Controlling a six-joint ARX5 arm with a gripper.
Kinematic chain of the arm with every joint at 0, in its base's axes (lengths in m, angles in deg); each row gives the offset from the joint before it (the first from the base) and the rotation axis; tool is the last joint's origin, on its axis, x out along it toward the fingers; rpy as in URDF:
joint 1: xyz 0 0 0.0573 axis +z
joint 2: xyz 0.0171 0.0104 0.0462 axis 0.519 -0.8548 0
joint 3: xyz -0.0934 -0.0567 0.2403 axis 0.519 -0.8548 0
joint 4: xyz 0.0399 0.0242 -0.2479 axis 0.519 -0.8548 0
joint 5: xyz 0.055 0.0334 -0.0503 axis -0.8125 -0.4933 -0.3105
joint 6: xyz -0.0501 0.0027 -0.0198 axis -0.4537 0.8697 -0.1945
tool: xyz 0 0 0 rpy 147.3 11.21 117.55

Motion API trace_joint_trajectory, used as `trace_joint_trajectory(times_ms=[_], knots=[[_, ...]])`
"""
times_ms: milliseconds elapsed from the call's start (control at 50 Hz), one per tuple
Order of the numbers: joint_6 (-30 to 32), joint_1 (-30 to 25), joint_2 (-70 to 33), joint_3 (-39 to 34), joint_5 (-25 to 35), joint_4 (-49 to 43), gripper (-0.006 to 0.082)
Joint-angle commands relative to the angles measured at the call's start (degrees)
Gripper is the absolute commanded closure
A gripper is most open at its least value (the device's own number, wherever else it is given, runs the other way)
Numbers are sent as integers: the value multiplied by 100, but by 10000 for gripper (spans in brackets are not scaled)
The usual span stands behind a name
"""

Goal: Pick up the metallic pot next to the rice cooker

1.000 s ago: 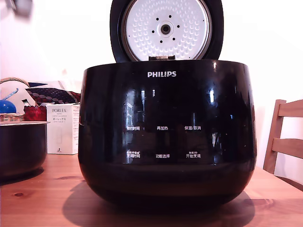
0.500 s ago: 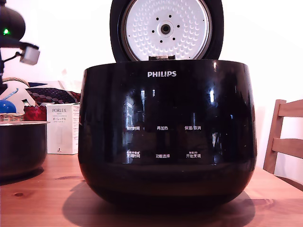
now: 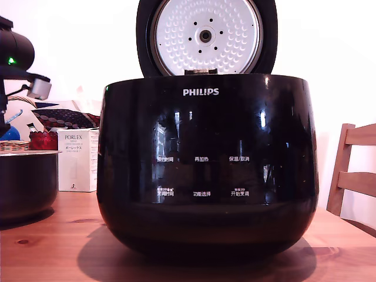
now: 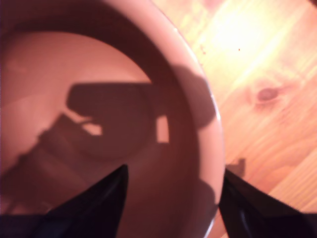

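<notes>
The rice cooker (image 3: 207, 164) is large, glossy black and marked PHILIPS; it stands mid-table with its lid up, showing the dimpled silver plate. The metallic pot (image 3: 26, 182) sits at the exterior view's left edge, dark with a thin pale rim. My arm (image 3: 14, 50) hangs above it, with a green light lit. In the wrist view my gripper (image 4: 173, 171) is open and straddles the pot's rim (image 4: 210, 124). One dark finger (image 4: 106, 198) is over the inside and the other finger (image 4: 247, 208) is outside, over the wood. Nothing is held.
Behind the pot stand a white PORLEX box (image 3: 77, 160), a red jar (image 3: 43, 140), a blue object (image 3: 9, 133) and a wicker basket handle (image 3: 17, 100). A wooden chair (image 3: 352, 170) is at the exterior view's right. Everything rests on the wooden table (image 3: 59, 247).
The arm has come into the exterior view at the upper left and lowered a little over the pot. The pot and cooker have not moved.
</notes>
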Motion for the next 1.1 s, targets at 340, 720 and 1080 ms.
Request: trace_joint_trajectory(times_ms=[340,720,1080], knots=[[348,-39,13,55,-37,-369,788],[345,-450,621,337,-560,-691,788],[66,-894,1506,570,-979,-1440,788]])
